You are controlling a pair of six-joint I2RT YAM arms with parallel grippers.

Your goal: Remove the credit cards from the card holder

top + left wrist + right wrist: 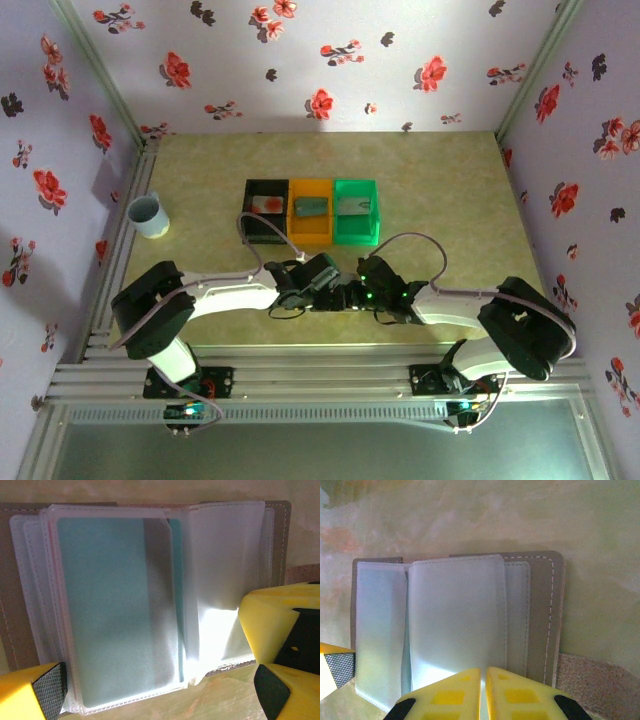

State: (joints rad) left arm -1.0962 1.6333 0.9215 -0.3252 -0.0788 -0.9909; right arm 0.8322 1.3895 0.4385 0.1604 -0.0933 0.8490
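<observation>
Yellow-green counter (pixel 470 515) bare beyond far edge of open grey stitched card holder (pixel 540 620). L fingers (pixel 35 692) wide apart astride its teal sleeved card (pixel 110 605); R fingers (pixel 450 697) together, pinching clear plastic sleeve (pixel 455 615) edge.

Card holder (pixel 225 560) open flat, clr sleeves fanned; teal card (pixel 110 610) in 1 sleeve

The frosted sleeves (pixel 220 565) blur the teal card (pixel 110 610), so I can't read its face. My right gripper (pixel 483 692) hides the near edge of the card holder (pixel 540 615), which the frame also crops.
</observation>
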